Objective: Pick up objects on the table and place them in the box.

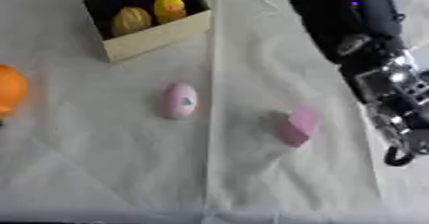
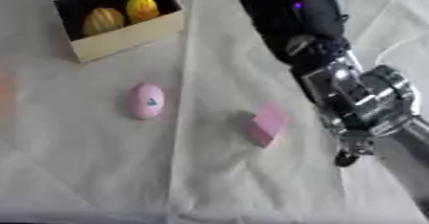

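1. A cardboard box [image 1: 159, 35] sits at the upper left of the frame on the cloth-covered desk [image 1: 109, 170], holding two yellow rounded items [image 1: 132, 21].
2. A pink oval object [image 1: 179, 100] lies mid-frame; a pink block [image 1: 298, 126] lies right of it.
3. An orange object [image 1: 12, 90] shows at the left edge.
4. The right robot hand [image 2: 362, 122] hangs beside the block; whether its fingers are curled I cannot tell.

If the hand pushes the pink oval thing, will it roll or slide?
The pink oval looks rounded and smooth, so it would probably roll or spin rather than slide straight. It lies on wrinkled cloth, which may slow it. The smooth curve might slip between fingers.
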You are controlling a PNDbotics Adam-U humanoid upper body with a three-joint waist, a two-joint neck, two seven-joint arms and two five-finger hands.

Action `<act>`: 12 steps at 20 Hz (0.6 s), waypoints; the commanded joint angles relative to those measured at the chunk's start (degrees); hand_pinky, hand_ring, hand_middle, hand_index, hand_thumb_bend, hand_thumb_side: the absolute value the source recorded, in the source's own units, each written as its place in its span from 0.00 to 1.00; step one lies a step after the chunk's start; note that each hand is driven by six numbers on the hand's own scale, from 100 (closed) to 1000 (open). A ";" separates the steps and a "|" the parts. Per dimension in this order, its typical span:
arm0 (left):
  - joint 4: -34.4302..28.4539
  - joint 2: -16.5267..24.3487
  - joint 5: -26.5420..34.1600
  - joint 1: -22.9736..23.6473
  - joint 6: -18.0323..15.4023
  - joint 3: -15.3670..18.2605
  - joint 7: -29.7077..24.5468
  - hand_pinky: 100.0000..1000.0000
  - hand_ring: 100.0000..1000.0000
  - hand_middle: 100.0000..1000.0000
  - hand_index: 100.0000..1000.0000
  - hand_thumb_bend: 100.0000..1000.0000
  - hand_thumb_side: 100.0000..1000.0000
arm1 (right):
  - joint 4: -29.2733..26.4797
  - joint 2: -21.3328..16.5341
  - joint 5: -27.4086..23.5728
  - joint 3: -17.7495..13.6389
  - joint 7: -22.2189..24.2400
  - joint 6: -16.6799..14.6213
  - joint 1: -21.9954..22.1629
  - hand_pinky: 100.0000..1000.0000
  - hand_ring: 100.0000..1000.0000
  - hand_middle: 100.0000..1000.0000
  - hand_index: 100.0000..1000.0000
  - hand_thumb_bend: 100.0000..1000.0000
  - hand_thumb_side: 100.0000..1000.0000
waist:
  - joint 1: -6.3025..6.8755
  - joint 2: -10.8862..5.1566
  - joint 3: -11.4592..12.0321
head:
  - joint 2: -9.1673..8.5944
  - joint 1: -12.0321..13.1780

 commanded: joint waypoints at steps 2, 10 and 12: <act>-1.12 2.00 -0.55 -0.15 -0.07 0.67 0.41 0.79 0.74 0.74 0.83 0.00 0.61 | -9.95 -10.81 -7.14 2.12 3.17 -0.20 3.43 0.83 0.92 0.80 0.92 0.00 0.12 | -0.31 -2.47 -0.72 | 0.20 1.61; -1.12 2.67 -0.98 0.46 0.04 0.75 0.49 0.79 0.74 0.74 0.83 0.00 0.61 | -17.46 -20.98 -16.07 3.98 5.71 -3.73 12.78 0.84 0.93 0.82 0.93 0.00 0.15 | -0.74 -3.02 -2.70 | 0.20 3.44; -1.12 2.95 -1.08 0.68 0.14 0.79 0.53 0.79 0.74 0.74 0.83 0.00 0.61 | -19.04 -23.18 -17.78 4.04 6.69 -4.37 15.34 0.84 0.94 0.83 0.94 0.00 0.17 | -0.90 -3.03 -3.09 | 0.20 3.80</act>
